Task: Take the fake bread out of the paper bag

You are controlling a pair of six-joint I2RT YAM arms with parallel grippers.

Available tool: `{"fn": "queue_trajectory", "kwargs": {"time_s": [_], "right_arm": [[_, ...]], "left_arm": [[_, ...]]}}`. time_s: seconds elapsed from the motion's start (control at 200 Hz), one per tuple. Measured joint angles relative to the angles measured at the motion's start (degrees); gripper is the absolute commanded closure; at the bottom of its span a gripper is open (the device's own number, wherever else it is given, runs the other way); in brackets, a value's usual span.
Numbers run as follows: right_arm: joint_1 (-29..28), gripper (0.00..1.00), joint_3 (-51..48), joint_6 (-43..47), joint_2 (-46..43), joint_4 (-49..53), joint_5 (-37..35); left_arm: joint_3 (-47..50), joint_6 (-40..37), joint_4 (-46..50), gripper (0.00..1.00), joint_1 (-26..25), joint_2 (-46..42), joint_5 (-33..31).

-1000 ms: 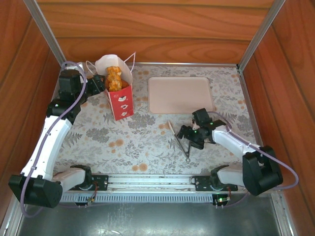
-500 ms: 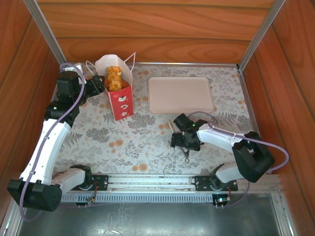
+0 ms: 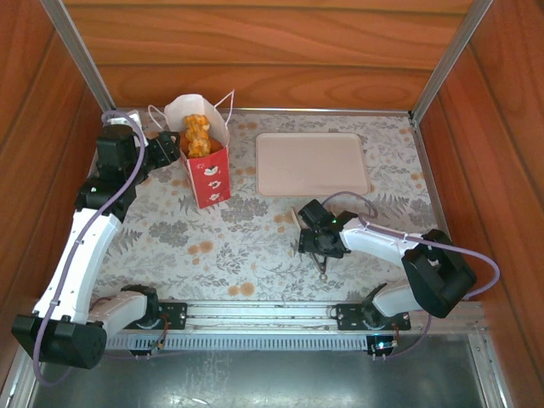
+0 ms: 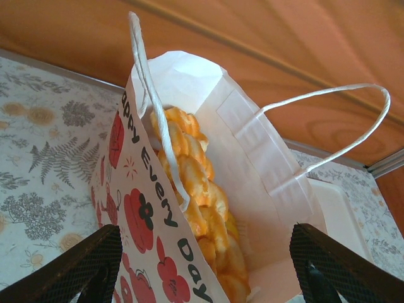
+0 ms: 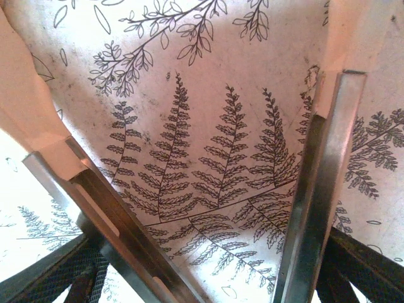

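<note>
Bread (image 4: 202,196) fills bag (image 4: 265,177) between left tool (image 4: 205,265) fingers.

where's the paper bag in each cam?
Top external: paper bag stands upright at far left of the table, left of the pink tray, bread poking out of its open mouth.
Left wrist: bag fills the centre, seen close between the left fingers, bread inside.
Right wrist: not in it; metal tongs between the fingers instead.
Shared landmark: the fern-print tablecloth.
</note>
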State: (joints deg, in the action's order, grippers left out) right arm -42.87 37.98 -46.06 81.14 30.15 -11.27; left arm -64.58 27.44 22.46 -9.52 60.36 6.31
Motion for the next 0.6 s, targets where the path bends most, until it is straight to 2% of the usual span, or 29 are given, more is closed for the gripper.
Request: {"fn": "queue_trajectory", "kwargs": {"time_s": [0.325, 0.51, 0.6], "right_arm": [[-2.3, 0.15, -0.4, 0.0, 0.0, -0.2, -2.3], [-2.8, 0.20, -1.2, 0.0, -0.3, -0.8, -3.2], [-2.9, 0.18, -1.4, 0.0, -0.3, -0.9, -3.5]], "left_arm": [[0.7, 0.0, 0.4, 0.26, 0.0, -0.9, 0.0], [0.7, 0.0, 0.7, 0.26, 0.0, -1.5, -0.1], [0.7, 0.0, 0.7, 0.26, 0.0, -1.6, -0.1]]}}
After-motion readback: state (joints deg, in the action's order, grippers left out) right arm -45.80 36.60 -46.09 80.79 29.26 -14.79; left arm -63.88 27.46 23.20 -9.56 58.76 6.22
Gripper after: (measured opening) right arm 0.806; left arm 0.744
